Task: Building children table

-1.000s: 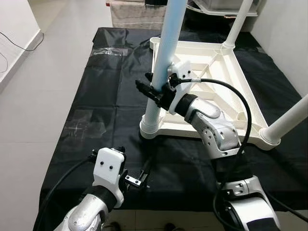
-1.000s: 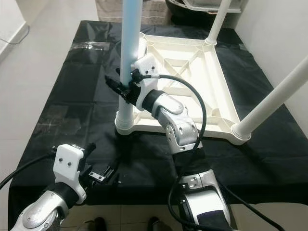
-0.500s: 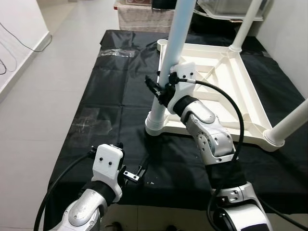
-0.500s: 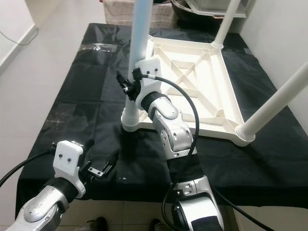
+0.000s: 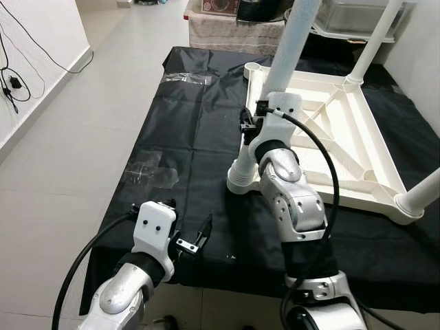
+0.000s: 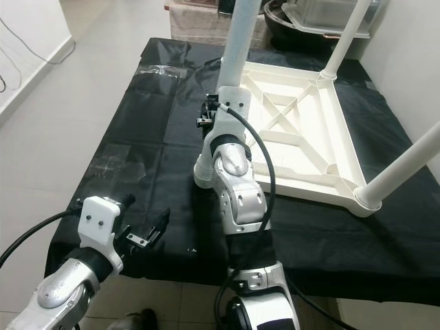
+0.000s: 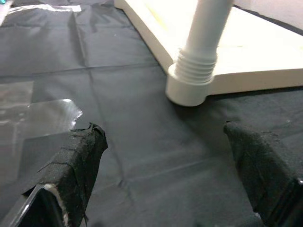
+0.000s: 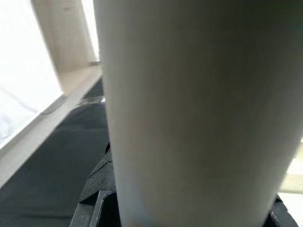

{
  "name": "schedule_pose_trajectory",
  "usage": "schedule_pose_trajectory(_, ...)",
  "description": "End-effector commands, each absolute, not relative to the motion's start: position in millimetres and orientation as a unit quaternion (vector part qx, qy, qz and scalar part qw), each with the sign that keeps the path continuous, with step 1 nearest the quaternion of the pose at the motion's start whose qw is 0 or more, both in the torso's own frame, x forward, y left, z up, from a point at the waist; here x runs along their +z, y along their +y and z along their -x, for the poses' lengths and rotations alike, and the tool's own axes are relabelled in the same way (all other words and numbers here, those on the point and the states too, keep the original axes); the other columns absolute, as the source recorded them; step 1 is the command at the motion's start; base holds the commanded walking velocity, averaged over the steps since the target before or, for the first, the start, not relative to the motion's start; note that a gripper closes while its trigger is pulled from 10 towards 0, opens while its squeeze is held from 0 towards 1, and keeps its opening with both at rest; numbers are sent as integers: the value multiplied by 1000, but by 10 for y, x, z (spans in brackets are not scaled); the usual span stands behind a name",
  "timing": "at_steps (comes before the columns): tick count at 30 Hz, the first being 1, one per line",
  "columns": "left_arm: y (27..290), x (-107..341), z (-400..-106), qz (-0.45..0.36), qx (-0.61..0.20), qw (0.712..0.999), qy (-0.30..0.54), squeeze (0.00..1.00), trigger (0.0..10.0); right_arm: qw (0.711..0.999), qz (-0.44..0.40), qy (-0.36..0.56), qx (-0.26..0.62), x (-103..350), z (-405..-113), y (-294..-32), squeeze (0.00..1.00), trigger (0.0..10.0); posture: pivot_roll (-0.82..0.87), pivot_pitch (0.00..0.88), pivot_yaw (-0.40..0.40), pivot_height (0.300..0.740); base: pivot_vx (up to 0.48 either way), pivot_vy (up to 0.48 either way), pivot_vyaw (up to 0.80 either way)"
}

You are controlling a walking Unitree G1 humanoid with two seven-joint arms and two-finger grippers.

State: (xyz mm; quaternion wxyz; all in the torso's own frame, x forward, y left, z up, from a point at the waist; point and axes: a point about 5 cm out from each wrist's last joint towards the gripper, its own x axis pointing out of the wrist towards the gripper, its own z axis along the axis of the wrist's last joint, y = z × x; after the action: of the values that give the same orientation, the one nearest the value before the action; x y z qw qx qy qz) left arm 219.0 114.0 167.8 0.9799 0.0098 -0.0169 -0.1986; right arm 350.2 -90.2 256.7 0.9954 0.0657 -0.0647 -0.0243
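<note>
The white children's table top lies upside down on a black cloth. A white leg stands upright in its near-left corner socket. My right gripper is shut on this leg a little above the socket. In the right wrist view the leg runs between the black fingers. Two more legs stand at the far-right and near-right corners. My left gripper hangs open over the cloth's near edge. Its fingers are wide apart with nothing between, facing the leg's threaded base.
A clear plastic sheet lies on the cloth at the far left. Beyond the table stand a covered box and a clear bin. Tiled floor and a wall with cables are to the left.
The whole picture has shifted, so the camera moved. My right gripper stays on the leg, and its wrist has swung round from the leg's side. The left gripper stays open near the front edge.
</note>
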Motion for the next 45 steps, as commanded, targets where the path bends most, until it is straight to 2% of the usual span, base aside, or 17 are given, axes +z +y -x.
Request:
schedule_pose_trajectory(1,1160,1648,-2194,-15,-200,980,-13,0,10000,992,-73,4,-98,2324,-3497,-984,0,10000,87,150,-59,740,0,0,0)
schedule_pose_trajectory(3,1163,1651,-2197,-15,-200,980,-14,0,10000,992,-71,6,-107,2327,-3493,-981,0,10000,87,150,-59,740,0,0,0)
schedule_pose_trajectory(5,1185,1653,-2217,-19,-198,980,-17,0,10000,980,-93,14,-177,2370,-3430,-879,0,10000,93,135,-58,740,0,0,0)
schedule_pose_trajectory(9,1193,1655,-2228,-23,-198,980,-20,0,10000,970,-115,22,-213,2391,-3353,-777,0,10000,95,130,-60,740,0,0,0)
schedule_pose_trajectory(21,1192,1645,-2232,-28,-202,979,-21,0,10000,964,-114,25,-239,2403,-3249,-666,0,10000,98,121,-60,740,0,0,0)
schedule_pose_trajectory(25,1192,1642,-2232,-29,-203,978,-21,0,10000,962,-113,24,-248,2404,-3260,-693,0,10000,100,118,-59,740,0,0,0)
schedule_pose_trajectory(30,1192,1635,-2231,-31,-206,978,-22,0,10000,969,-121,13,-213,2401,-3309,-712,0,10000,100,112,-59,740,0,0,0)
schedule_pose_trajectory(34,1200,1632,-2232,-32,-207,978,-22,0,10000,969,-110,11,-221,2365,-3330,-809,0,10000,98,116,-57,740,0,0,0)
schedule_pose_trajectory(35,1201,1630,-2231,-32,-207,978,-22,0,10000,980,-126,-21,-153,2407,-3346,-784,0,10000,97,117,-58,740,0,0,0)
schedule_pose_trajectory(38,1201,1627,-2232,-32,-207,978,-21,0,10000,984,-134,-38,-109,2425,-3352,-764,0,10000,98,120,-56,740,0,0,0)
schedule_pose_trajectory(40,1192,1626,-2236,-33,-209,977,-21,0,10000,986,-156,-53,7,2437,-3345,-632,0,10000,97,125,-55,740,0,0,0)
schedule_pose_trajectory(41,1189,1625,-2237,-33,-210,977,-21,0,10000,986,-157,-51,36,2430,-3340,-590,0,10000,96,125,-53,740,0,0,0)
schedule_pose_trajectory(45,1186,1626,-2234,-34,-211,977,-22,0,10000,985,-151,-51,65,2412,-3342,-568,0,10000,96,128,-58,740,0,0,0)
